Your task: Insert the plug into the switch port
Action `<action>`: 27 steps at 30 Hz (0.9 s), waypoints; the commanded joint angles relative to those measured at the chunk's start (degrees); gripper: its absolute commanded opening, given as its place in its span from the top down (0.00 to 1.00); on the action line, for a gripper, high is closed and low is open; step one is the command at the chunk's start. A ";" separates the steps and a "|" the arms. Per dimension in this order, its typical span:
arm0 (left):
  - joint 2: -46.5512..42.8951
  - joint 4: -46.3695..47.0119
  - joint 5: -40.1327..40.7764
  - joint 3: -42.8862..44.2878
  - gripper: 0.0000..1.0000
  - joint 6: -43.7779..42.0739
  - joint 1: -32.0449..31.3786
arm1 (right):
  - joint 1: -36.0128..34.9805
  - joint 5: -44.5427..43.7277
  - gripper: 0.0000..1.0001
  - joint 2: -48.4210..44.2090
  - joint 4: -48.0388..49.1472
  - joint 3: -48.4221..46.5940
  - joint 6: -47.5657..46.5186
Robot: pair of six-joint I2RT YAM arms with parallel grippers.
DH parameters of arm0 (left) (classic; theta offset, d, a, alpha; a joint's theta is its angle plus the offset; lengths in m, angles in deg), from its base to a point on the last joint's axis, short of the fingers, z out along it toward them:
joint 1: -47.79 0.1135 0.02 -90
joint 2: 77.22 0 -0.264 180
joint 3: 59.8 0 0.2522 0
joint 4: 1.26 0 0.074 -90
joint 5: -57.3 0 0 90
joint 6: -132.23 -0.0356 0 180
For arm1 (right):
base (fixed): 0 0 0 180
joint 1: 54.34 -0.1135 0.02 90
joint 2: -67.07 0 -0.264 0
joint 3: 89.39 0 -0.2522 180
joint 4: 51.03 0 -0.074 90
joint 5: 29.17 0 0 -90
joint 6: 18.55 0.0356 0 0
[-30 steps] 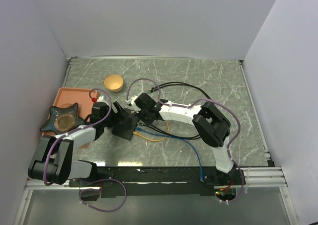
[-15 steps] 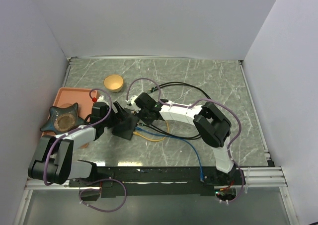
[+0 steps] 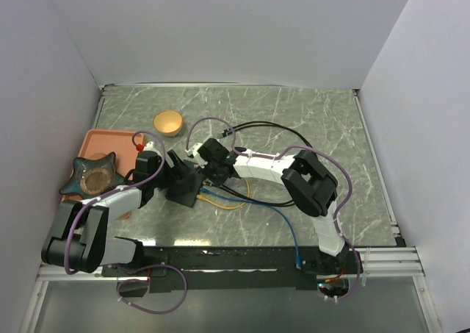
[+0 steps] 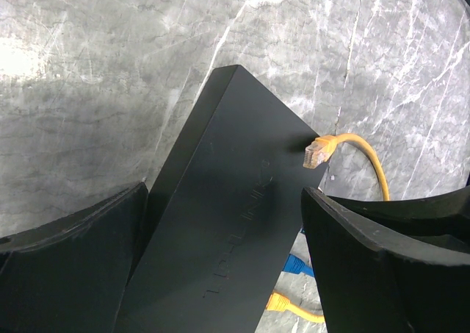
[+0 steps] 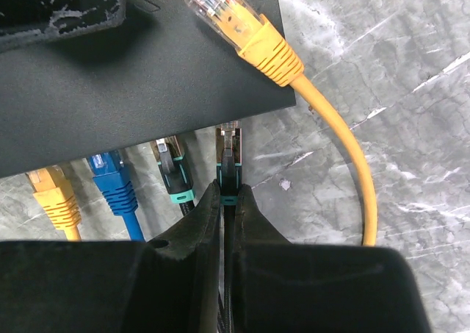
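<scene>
The left gripper (image 4: 224,197) stood spread wide across the switch (image 4: 235,127), with one finger (image 4: 81,259) against each long edge, so the box was clamped by its width. The right gripper (image 5: 224,193) was pressed nearly together, pinching a black plug (image 5: 228,153) with a teal band. The plug's clear tip sat right at the switch's port edge. Whether it had entered a port could not be told.

Along that edge, from the right wrist view, three ports were taken: a yellow plug (image 5: 51,193), a blue plug (image 5: 114,186), and a second black plug (image 5: 172,173) with a teal band just beside the pinched one. A loose yellow plug (image 5: 235,20) hung over the switch's top face, and its cable curved away over the table (image 3: 308,120).

Faint raised lettering (image 4: 242,230) ran along the switch's top, too dim to read. No other label or brand could be made out.

The switch sat on the table between the two arms, left of centre and just right of the orange tray (image 3: 110,138). Whether it lay flat or tipped could not be told.
</scene>
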 commanded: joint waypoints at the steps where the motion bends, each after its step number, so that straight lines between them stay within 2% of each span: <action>1: 0.06 1.47 -1.66 0.47 0.09 -0.29 -0.56 | -0.38 -0.32 1.00 0.13 2.13 -1.61 0.44; 21: 1.73 1.99 -2.63 0.65 0.09 -0.55 -0.65 | -1.96 -0.14 1.00 -5.41 8.02 1.82 -0.18; 27: 1.02 1.90 -2.54 0.56 0.09 -0.82 -0.74 | -2.31 -0.23 1.00 -4.27 7.76 0.33 -0.62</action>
